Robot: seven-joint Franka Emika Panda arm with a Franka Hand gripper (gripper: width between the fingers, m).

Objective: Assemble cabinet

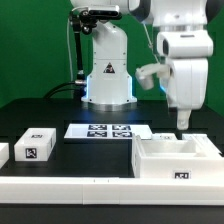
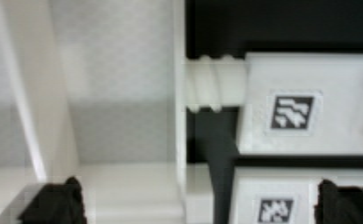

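My hand [image 1: 183, 122] is released. In the wrist view my two black fingers [image 2: 53, 202] stand wide apart, one at each side of the picture, and nothing is clamped between them. The hand points down and hangs over the cabinet [image 1: 172, 158], close above its rim. Whether the tips touch the rim, I cannot tell.

The cabinet is a large white box-shaped shell of smooth, matte plastic. It is open on top, with thin straight walls and a small black-and-white square tag on the face toward the camera. It sits on the black surface [image 1: 40, 118] near the front edge, toward the corner at the exterior view's right.

In the wrist view, flat white panels with a slightly grainy look lie below my fingers, divided by a dark gap. Beside this gap a short ribbed round stub [image 2: 213, 85] projects from a white piece that carries a square tag. The picture is blurred, so I cannot tell which part this is.

The marker board [image 1: 108, 130], thin and flat, lies in the middle of the surface. A small white block [image 1: 35, 146] with a tag on its face stands near the front edge, toward the exterior view's left, well apart from the cabinet.
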